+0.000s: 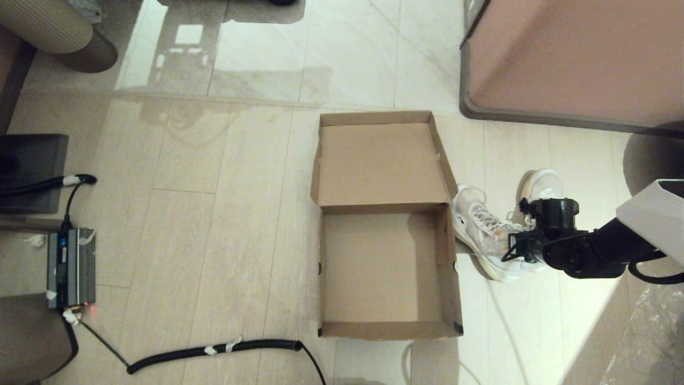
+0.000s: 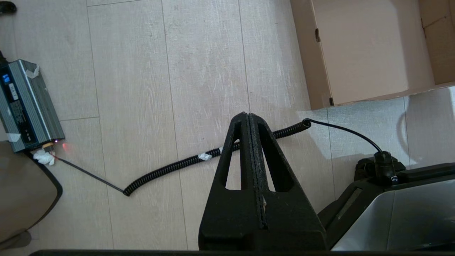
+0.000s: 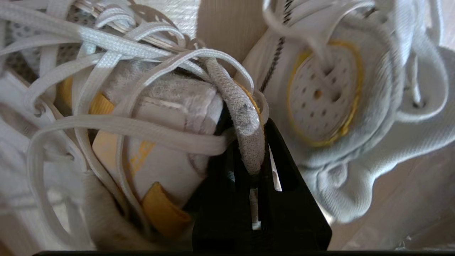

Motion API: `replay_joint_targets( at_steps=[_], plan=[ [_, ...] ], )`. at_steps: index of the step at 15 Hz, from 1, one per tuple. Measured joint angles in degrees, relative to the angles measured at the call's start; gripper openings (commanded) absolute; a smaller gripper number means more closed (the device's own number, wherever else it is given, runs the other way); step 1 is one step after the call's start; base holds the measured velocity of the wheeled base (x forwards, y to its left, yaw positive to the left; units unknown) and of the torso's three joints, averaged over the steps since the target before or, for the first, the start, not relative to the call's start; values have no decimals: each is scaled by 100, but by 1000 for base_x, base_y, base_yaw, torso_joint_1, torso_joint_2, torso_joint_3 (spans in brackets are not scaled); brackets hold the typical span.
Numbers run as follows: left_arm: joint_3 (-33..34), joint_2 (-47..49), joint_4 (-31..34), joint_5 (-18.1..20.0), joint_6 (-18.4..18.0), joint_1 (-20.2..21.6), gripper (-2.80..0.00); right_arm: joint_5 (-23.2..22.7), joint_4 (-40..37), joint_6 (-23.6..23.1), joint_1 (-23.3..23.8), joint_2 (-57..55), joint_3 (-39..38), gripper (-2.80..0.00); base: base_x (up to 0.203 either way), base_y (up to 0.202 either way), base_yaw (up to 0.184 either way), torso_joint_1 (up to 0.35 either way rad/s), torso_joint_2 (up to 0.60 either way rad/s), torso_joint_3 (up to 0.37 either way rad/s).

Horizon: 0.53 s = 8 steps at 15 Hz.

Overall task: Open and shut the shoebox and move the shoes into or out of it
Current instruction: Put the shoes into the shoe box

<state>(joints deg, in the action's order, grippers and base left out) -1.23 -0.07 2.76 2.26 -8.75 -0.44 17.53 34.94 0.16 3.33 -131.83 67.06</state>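
Observation:
The brown shoebox (image 1: 387,267) sits open in the middle of the floor, its flap lid (image 1: 382,160) laid back on the far side and its inside bare. Its near corner also shows in the left wrist view, shoebox (image 2: 366,53). Both white sneakers lie on the floor just right of the box, one (image 1: 481,227) against its wall and the other (image 1: 542,187) further right. My right gripper (image 1: 526,238) is down on them. In the right wrist view the right gripper (image 3: 249,142) is shut on the grey mesh collar of the laced sneaker (image 3: 142,142); the second sneaker (image 3: 323,92) shows its insole. My left gripper (image 2: 248,115) hangs shut and empty above the floor.
A large pinkish-brown cabinet (image 1: 577,59) stands at the back right, close behind the sneakers. A coiled black cable (image 1: 214,350) runs across the floor in front of the box to a grey power unit (image 1: 71,267) at the left. Dark furniture (image 1: 32,160) lines the left edge.

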Motion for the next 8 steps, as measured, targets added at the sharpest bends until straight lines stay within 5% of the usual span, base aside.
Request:
replay_joint_targets(
  at_steps=[6,7,8],
  plan=[
    [0,0,13,5,2,0,-280,-26,0,-17,61,84,86,-280,0,0,0,0,0,0],
    [0,0,16,13,2,0,-280,-28,-9,-23,61,126,61,0,0,0,0,0,0,0],
    [-2,0,18,20,9,0,-280,-28,-22,-26,58,177,33,0,0,0,0,0,0,0]
  ],
)
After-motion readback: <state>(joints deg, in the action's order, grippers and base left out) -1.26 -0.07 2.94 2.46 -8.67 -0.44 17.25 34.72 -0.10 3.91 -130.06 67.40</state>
